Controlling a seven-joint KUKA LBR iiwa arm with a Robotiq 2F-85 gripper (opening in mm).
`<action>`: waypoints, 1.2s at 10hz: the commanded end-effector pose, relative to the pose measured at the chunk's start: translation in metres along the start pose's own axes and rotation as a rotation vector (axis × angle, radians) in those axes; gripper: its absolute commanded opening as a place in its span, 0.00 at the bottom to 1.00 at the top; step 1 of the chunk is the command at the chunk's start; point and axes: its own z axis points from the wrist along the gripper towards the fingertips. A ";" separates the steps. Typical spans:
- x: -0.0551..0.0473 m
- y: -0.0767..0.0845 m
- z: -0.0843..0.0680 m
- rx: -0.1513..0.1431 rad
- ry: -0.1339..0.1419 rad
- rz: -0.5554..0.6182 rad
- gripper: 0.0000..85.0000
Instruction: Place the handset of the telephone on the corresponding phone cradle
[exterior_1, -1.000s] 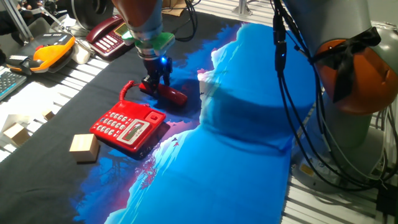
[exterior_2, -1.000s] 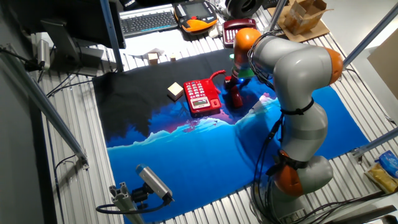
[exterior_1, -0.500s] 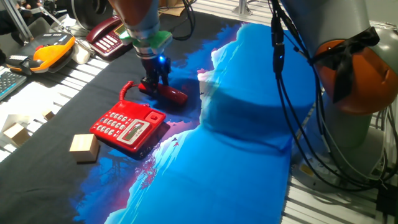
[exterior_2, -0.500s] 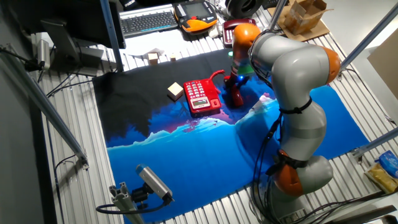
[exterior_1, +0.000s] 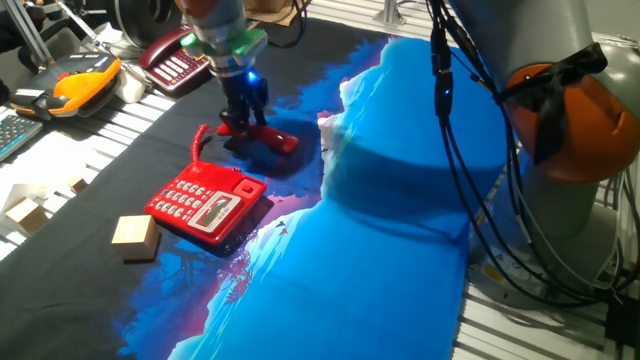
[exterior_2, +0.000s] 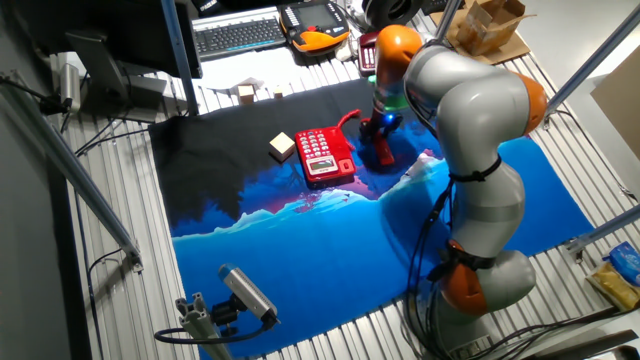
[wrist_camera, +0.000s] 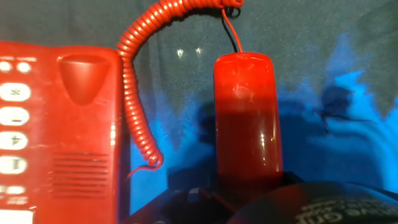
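Observation:
The bright red handset (exterior_1: 265, 138) hangs a little above the dark cloth, held at its left end by my gripper (exterior_1: 243, 118), which is shut on it. A shadow lies under it. The red coiled cord (exterior_1: 199, 146) runs from the handset to the bright red telephone (exterior_1: 205, 205), which sits in front and to the left with its cradle bare. In the other fixed view the gripper (exterior_2: 384, 130) holds the handset (exterior_2: 384, 152) right of the telephone (exterior_2: 323, 155). In the hand view the handset (wrist_camera: 245, 118) stands between the fingers, with the cord (wrist_camera: 134, 112) and telephone (wrist_camera: 56, 124) to its left.
A dark maroon phone (exterior_1: 172, 58) lies behind my gripper. A wooden block (exterior_1: 135, 237) sits left of the telephone, with more blocks (exterior_1: 25, 212) at the table's edge. An orange-yellow pendant (exterior_1: 85, 88) lies at the back left. A small white patch of the cloth's print lies right of the handset.
My gripper has risen and shifted slightly back and left with the handset in it. The handset has come up off the cloth. The telephone has not moved.

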 end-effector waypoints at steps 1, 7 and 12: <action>0.000 0.004 -0.009 0.001 0.004 0.009 0.00; -0.004 0.041 -0.035 0.010 -0.023 0.083 0.00; -0.010 0.052 -0.026 -0.002 -0.013 0.092 0.00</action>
